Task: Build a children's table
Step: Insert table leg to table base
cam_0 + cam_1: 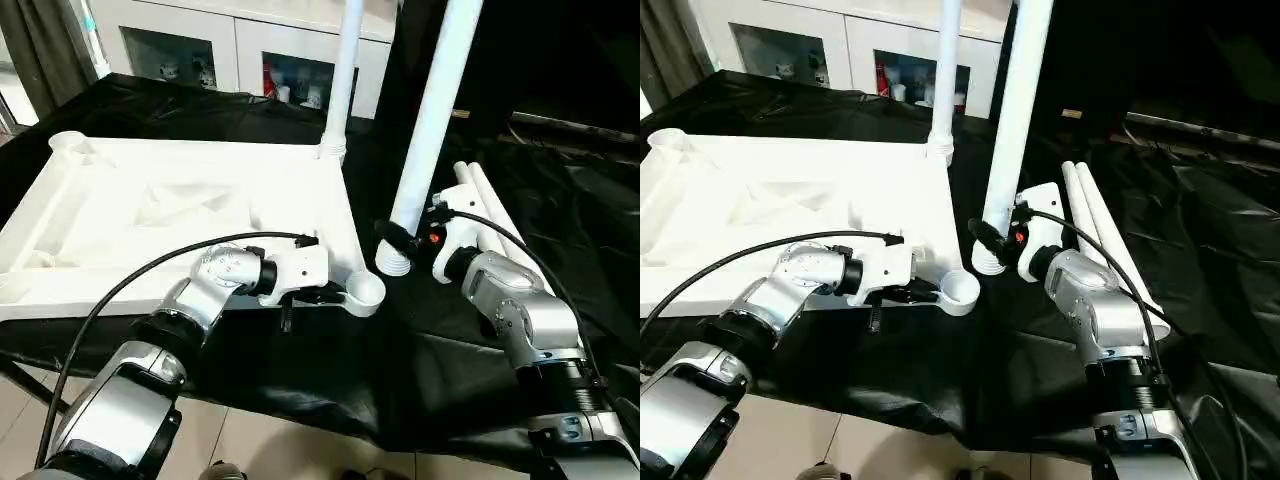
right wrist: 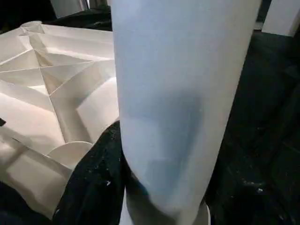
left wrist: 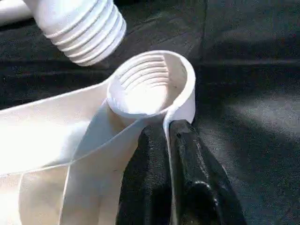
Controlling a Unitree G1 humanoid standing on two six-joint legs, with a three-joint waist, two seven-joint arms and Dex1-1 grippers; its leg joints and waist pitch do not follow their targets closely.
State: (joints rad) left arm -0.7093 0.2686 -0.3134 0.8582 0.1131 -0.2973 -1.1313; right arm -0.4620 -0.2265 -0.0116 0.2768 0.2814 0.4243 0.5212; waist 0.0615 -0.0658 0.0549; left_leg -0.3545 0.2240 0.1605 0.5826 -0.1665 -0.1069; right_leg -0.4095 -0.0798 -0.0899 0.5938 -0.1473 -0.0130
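Fingers [image 3: 187,154] pinch table rim [image 3: 165,123]; socket [image 3: 150,84] empty.

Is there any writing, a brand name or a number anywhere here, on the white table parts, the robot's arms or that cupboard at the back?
None can be read.
Table top and legs: plain white, no marks.
Right hand: a small red dot on its white housing, a mark or light, not a letter.
Cupboard: small items behind glass, one red; any labels are too small to read.
Silver forearms: no lettering shows.

White tube leg [image 2: 173,108] stands before the ribbed tabletop [image 2: 61,93].
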